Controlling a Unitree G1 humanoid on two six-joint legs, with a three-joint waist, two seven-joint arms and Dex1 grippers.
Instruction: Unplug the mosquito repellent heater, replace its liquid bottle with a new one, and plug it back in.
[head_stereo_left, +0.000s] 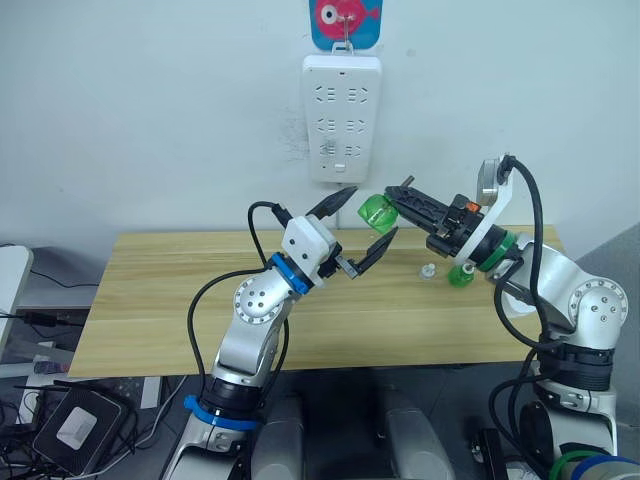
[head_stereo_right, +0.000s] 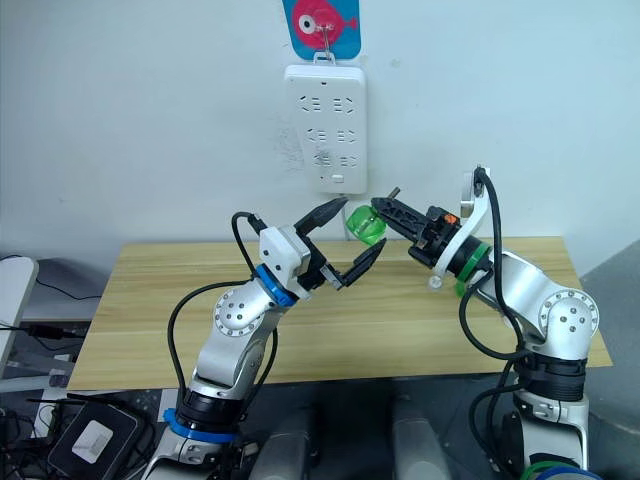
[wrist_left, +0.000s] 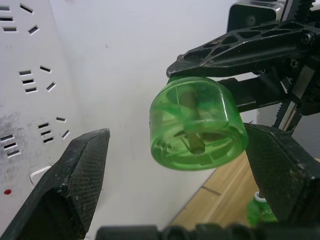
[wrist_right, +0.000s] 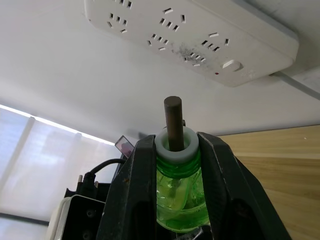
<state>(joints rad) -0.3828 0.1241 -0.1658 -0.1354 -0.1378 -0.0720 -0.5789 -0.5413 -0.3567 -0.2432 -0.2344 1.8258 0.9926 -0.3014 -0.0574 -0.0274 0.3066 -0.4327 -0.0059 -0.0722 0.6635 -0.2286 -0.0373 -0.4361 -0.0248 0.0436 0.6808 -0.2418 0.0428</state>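
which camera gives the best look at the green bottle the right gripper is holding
The left wrist view: the green bottle is large there, its base and inner wick clear. The right wrist view shows its neck and wick between the right gripper fingers. The eye views show it small, held before the power strip.

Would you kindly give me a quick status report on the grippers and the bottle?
Right gripper shut on green bottle, held up below the power strip. Left gripper open, fingers either side of bottle's base. Second green bottle on table. Nothing blocking.
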